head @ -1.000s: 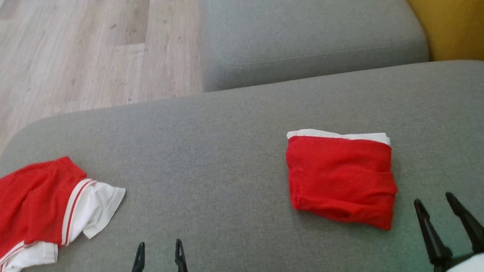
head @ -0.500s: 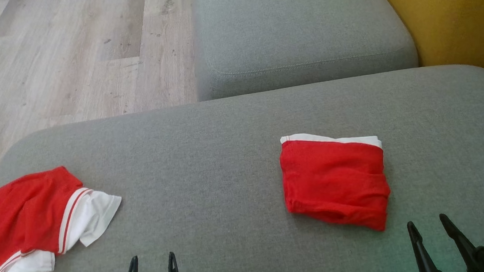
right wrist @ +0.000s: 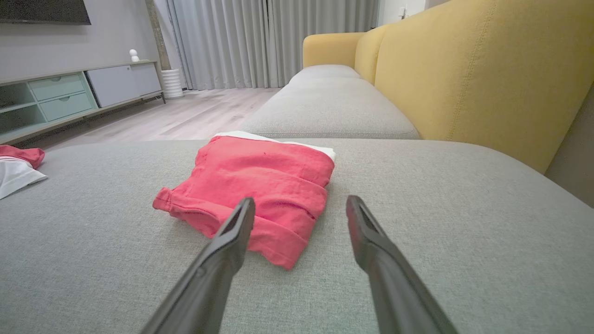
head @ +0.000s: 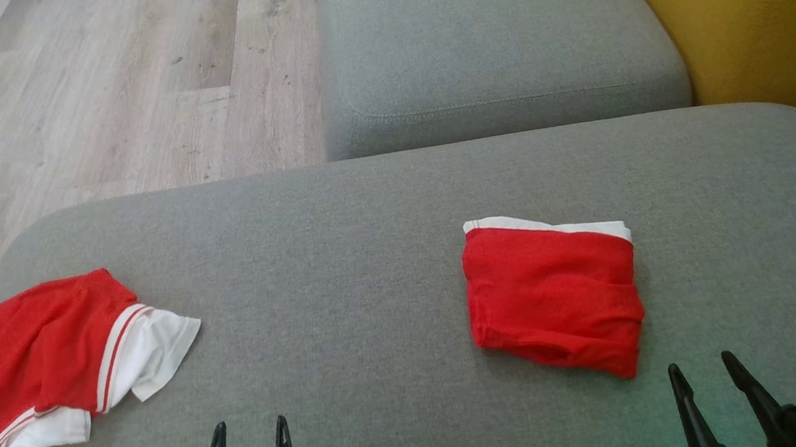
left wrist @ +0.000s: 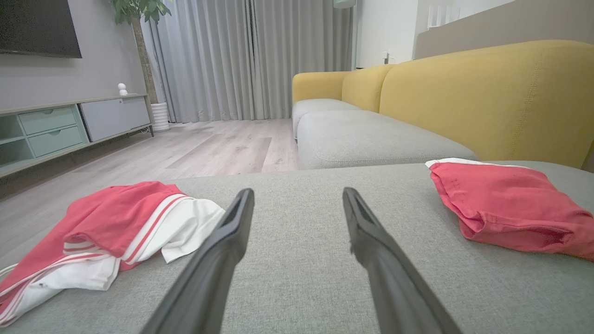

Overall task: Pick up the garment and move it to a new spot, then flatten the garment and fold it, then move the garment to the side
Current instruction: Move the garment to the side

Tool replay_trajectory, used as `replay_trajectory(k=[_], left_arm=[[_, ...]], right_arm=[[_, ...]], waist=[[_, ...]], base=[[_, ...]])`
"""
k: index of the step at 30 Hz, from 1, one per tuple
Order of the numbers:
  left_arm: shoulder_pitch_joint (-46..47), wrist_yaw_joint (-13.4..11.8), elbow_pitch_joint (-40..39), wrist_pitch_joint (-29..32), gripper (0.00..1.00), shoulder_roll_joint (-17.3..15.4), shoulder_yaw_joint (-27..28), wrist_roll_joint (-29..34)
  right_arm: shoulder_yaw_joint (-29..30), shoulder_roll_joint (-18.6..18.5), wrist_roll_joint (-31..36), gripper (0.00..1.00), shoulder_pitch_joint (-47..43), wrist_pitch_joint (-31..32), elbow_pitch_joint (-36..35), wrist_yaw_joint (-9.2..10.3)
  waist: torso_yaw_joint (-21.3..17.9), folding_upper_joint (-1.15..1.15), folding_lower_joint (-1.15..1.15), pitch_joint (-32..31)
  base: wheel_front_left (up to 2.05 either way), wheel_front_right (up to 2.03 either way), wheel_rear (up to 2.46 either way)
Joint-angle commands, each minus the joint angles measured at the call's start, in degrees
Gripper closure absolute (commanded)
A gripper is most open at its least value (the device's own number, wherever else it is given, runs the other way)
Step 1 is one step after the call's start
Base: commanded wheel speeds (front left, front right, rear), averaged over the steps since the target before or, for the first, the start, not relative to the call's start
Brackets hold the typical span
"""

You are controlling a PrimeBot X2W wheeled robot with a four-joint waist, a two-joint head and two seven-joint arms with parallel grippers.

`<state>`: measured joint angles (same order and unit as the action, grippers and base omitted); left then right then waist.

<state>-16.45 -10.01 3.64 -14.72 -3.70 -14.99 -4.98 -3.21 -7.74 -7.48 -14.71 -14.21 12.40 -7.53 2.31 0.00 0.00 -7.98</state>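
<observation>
A crumpled red and white garment point(head: 54, 366) lies at the left end of the grey sofa cushion point(head: 343, 258), also seen as the garment point(left wrist: 106, 232) in the left wrist view. A second red garment point(head: 555, 296), folded into a neat square with a white edge, rests at the right; the folded garment point(right wrist: 260, 185) lies just ahead of my right gripper point(right wrist: 300, 202). My left gripper point(head: 249, 424) hovers open near the front edge between the two garments, touching neither. My right gripper point(head: 700, 364) is open, just in front of the folded garment's near right corner. The left gripper point(left wrist: 298, 195) holds nothing.
A second grey cushion point(head: 490, 39) lies beyond, with the yellow sofa back point(head: 757, 6) along the right. Wooden floor point(head: 100, 84) drops off past the cushion's far left edge. A low TV cabinet point(left wrist: 55, 130) and curtains stand across the room.
The head camera has shifted slightly. Both grippers have drawn back toward the view's bottom edge, staying open. Neither garment has moved.
</observation>
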Motion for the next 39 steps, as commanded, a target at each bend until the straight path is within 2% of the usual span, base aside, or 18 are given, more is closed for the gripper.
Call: replay_trajectory(k=[1,9,17,24,31,32,33,34,37,39], left_arm=[[2.2,0.1,-1.5,-0.3,0.0,0.7,1.7,0.5],[2.8,-0.5,-2.0,-0.3,0.0,0.8,0.6,1.2],[3.9,-1.8,-2.3,-0.3,0.0,0.8,-1.2,1.5],[6.1,-3.2,-2.2,-0.3,0.0,0.8,-3.3,1.8],[9.0,-4.8,-1.8,-0.3,0.0,0.8,-5.2,1.8],[9.3,-5.0,-1.8,-0.3,0.0,0.8,-5.4,1.7],[9.6,-5.2,-1.8,-0.3,0.0,0.8,-5.7,1.6],[9.9,-5.4,-1.8,-0.3,0.0,0.8,-5.9,1.5],[10.7,-5.8,-1.9,-0.3,0.0,0.8,-6.5,1.3],[11.6,-6.3,-1.6,-0.3,0.0,0.8,-6.7,1.1]], right_arm=[[-1.2,-1.2,0.5,0.0,2.6,-0.8,-2.0,0.04],[-0.7,-2.1,0.1,0.0,4.8,-0.8,-0.7,0.04],[0.4,-3.2,-3.0,0.0,11.9,0.7,7.1,0.04],[0.3,-3.6,-10.5,0.0,21.2,7.2,14.8,0.04],[-3.2,-4.2,-19.1,0.0,27.5,12.2,21.9,0.04],[-4.1,-4.2,-20.5,0.08,28.1,12.9,22.6,0.04],[-4.9,-4.2,-21.9,0.49,28.6,13.4,23.0,0.04],[-5.7,-4.5,-23.0,1.0,29.0,13.7,23.3,0.04],[-6.6,-6.5,-23.9,1.0,30.3,12.4,23.9,0.04],[-6.8,-9.9,-22.7,1.0,31.9,11.0,23.8,0.04]], waist=[[0.2,0.0,0.0,0.1],[1.1,0.0,0.0,3.0],[1.6,0.0,0.0,6.6],[2.1,0.0,0.0,10.4],[2.6,0.0,0.0,13.9],[2.7,0.0,0.0,14.3],[2.6,0.0,0.0,14.6],[2.6,0.0,0.0,15.1],[2.3,0.0,0.0,16.2],[1.3,0.0,0.0,17.9]], base=[[0.0,0.0,0.0],[0.0,0.0,0.0],[0.0,0.0,0.0],[0.0,0.0,0.0],[0.0,0.0,0.0],[0.0,0.0,0.0],[0.0,0.0,0.0],[0.0,0.0,0.0],[0.0,0.0,0.0],[0.0,0.0,0.0]])
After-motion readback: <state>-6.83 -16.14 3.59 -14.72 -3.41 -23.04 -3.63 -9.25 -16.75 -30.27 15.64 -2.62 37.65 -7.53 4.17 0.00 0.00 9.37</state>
